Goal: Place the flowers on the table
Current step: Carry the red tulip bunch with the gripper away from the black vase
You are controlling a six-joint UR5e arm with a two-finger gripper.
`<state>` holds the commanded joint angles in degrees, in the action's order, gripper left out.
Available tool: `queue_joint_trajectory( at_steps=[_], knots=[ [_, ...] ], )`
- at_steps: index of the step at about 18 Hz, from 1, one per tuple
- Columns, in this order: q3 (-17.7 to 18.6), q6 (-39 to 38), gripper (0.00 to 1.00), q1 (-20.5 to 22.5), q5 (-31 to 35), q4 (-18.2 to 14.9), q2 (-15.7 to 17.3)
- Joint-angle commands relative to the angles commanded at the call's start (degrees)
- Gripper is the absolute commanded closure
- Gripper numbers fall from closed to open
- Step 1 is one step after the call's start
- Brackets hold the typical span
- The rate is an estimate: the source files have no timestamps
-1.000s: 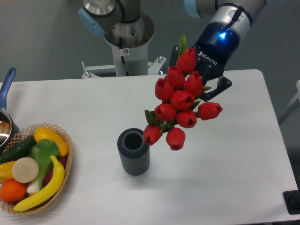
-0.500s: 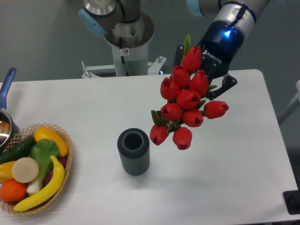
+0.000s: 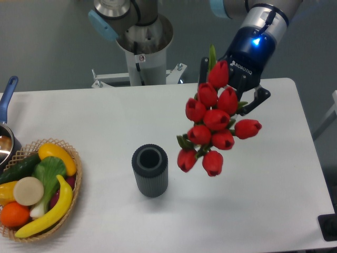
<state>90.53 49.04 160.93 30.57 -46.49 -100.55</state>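
White table [image 3: 263,200], grey wall [image 3: 47,47] behind

One bunch of flowers [image 3: 213,126] with ten red blooms, one vase [image 3: 150,170], one basket [image 3: 73,196], one pan [image 3: 6,120].

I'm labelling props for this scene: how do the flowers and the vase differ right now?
The flowers are bright red with bits of green; the vase is dark grey and ribbed. The flowers hang in the air, tilted, with the tool behind the blooms, its jaws partly hidden; the vase stands upright on the table. The flowers form a loose, lumpy cluster; the vase is a plain cylinder, open and empty at the top. Both sit near the table's middle.
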Motion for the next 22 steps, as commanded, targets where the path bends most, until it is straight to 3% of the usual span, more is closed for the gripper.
queue_joint_trajectory(
  at_steps=[6, 13, 22],
  knots=[
    [0.0, 2.63, 0.56, 1.93, 2.82, -0.09, -0.79],
    [0.17, 6.67, 0.56, 1.93, 10.73, -0.17, -1.93],
    [1.75, 12.92, 0.56, 0.71, 25.75, -0.35, -2.81]
  ],
)
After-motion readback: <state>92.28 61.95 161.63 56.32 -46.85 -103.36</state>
